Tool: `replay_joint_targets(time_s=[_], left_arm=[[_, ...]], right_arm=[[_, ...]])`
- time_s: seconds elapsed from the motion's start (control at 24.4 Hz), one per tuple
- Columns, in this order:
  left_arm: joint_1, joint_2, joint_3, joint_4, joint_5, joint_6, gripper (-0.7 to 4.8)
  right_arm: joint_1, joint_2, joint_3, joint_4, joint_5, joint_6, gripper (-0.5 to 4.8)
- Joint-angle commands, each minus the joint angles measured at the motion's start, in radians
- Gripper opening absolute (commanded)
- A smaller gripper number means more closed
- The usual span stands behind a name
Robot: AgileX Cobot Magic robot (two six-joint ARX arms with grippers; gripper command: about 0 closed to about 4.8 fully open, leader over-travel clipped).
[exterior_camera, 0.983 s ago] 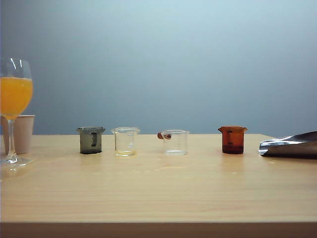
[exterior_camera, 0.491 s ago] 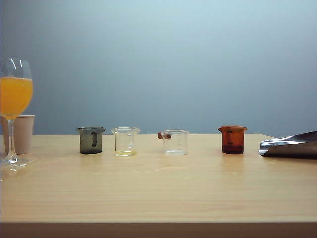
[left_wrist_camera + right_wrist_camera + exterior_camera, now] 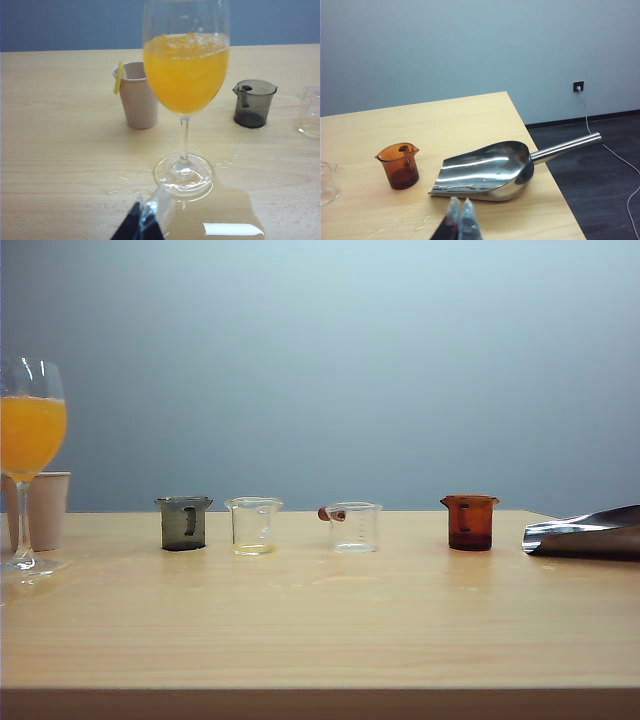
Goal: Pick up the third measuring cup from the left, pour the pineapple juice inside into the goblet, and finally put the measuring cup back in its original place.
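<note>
Four cups line the table; third measuring cup (image 3: 354, 527) stands mid-row, looks drained, so light, thin, slick; handle best hold. Goblet (image 3: 30, 440) far left, full, fragile. Left gripper (image 3: 145, 222) and right gripper (image 3: 459, 220) pressed together, empty.

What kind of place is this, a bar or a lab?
Probably a test room rather than a bar: a bare wooden table, a plain blue-grey wall, four small measuring cups in a row, and a goblet of juice.
</note>
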Motion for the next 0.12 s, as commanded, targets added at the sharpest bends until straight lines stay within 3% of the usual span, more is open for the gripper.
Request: replay_joint_targets(time_s=[0.04, 0.12], left_arm=[[0.000, 0.000, 0.002, 0.007, -0.003, -0.002, -0.03], [0.000, 0.000, 0.002, 0.007, -0.003, -0.002, -0.03]], right_arm=[[0.000, 0.000, -0.004, -0.002, -0.007, -0.002, 0.09], [0.000, 0.000, -0.004, -0.005, -0.007, -0.002, 0.09]])
